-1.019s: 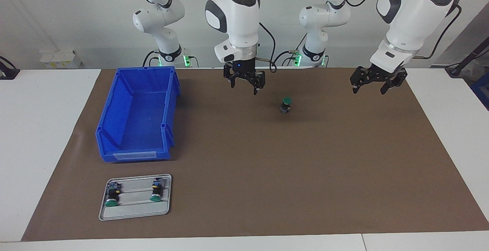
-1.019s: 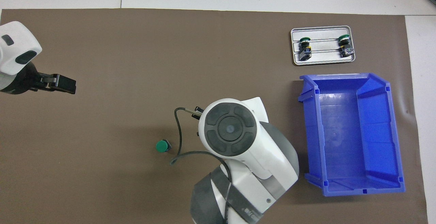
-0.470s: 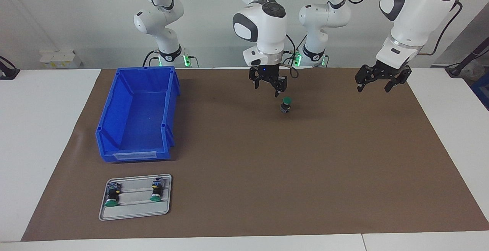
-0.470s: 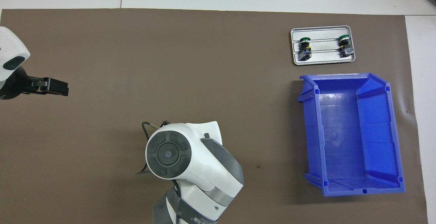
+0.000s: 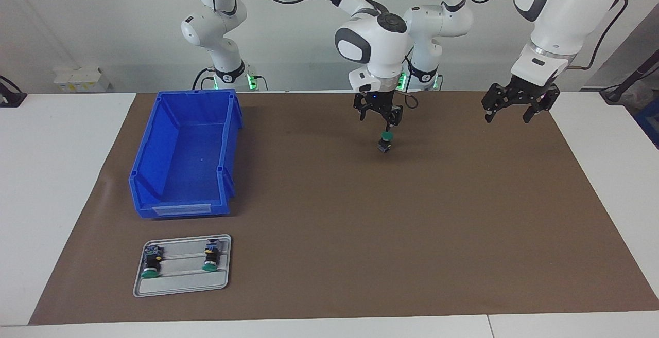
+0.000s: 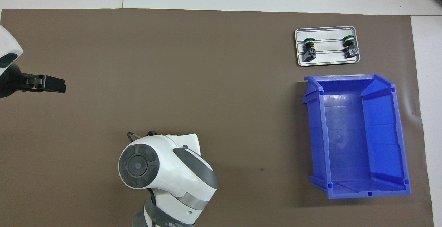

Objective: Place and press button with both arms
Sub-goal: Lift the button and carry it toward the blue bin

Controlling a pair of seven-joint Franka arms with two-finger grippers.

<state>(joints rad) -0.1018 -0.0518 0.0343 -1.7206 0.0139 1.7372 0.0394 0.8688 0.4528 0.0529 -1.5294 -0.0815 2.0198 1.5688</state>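
Observation:
The button [image 5: 385, 141], green cap on a black body, stands on the brown mat [image 5: 360, 225] close to the robots, about mid-table. My right gripper [image 5: 377, 121] hangs over it, fingers spread; I cannot tell if it touches the green cap. In the overhead view the right arm's wrist [image 6: 140, 166] hides the button. My left gripper [image 5: 508, 112] is open and empty in the air over the mat's edge at the left arm's end; it also shows in the overhead view [image 6: 51, 84].
A blue bin [image 5: 226, 137] [image 6: 316, 130] stands empty toward the right arm's end. A grey tray [image 5: 180, 284] [image 6: 328, 59], farther from the robots than the bin, holds two more green buttons [image 5: 151, 266] [image 5: 210, 261] lying on their sides.
My right gripper has swung from beside the bin toward the left arm's end and now hangs over the button. My left gripper has drifted slightly outward and up. The button has not moved.

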